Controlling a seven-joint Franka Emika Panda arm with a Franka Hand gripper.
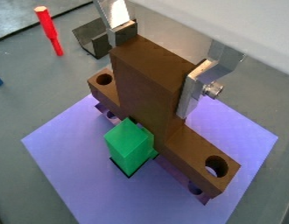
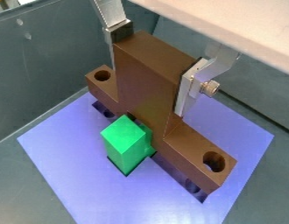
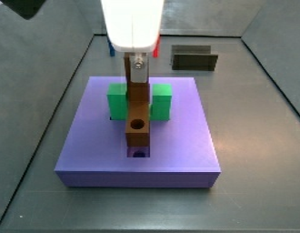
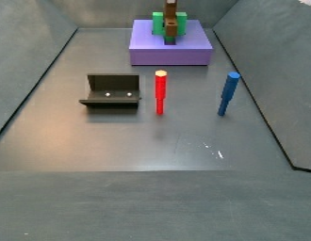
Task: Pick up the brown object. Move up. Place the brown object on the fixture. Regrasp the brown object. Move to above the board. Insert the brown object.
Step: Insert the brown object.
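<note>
The brown object [image 1: 153, 83] stands upright over the board [image 1: 77, 149], and its long bar with round holes lies along the board's middle. In both wrist views the green block [image 2: 127, 142] sits right beside it. My gripper [image 1: 158, 61] is shut on the upright brown part, one silver finger [image 1: 196, 87] flat against its side and the opposite pad at the far top edge. A side view shows the gripper [image 3: 136, 60] above the brown object [image 3: 138, 116], which runs toward the board's [image 3: 177, 146] near edge. The fixture [image 3: 194, 57] stands empty behind the board.
On the grey floor away from the board [image 4: 193, 47] stand a red peg [image 4: 159, 91] and a blue peg [image 4: 229, 93]. The fixture [image 4: 113, 91] sits beside the red peg. Grey walls enclose the work area.
</note>
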